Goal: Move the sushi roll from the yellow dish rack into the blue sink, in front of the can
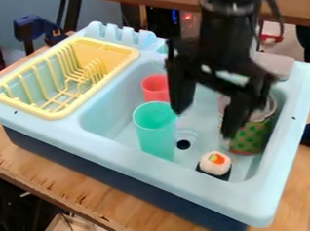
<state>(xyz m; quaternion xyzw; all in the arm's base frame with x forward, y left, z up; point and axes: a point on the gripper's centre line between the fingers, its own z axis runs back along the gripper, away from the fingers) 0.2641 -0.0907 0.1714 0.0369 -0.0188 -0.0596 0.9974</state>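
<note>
The gripper [207, 111] hangs open over the toy sink, its two fingers wide apart with nothing seen between them. Its left finger is close above the rim of a teal cup [156, 132], which stands upright in the basin. Behind that cup is a red cup [155, 87], partly hidden by the teal cup and the left finger. The right finger overlaps a green dotted can [251, 137] at the basin's right side; whether they touch I cannot tell. A sushi piece [215, 163] with a white and orange top and black base lies near the basin's front right.
The light blue sink [140, 162] sits on a wooden table [76, 185]. A yellow drying rack [66, 75] is set in its left side. A dark drain hole lies right of the teal cup. The raised basin walls surround the cups, can and sushi.
</note>
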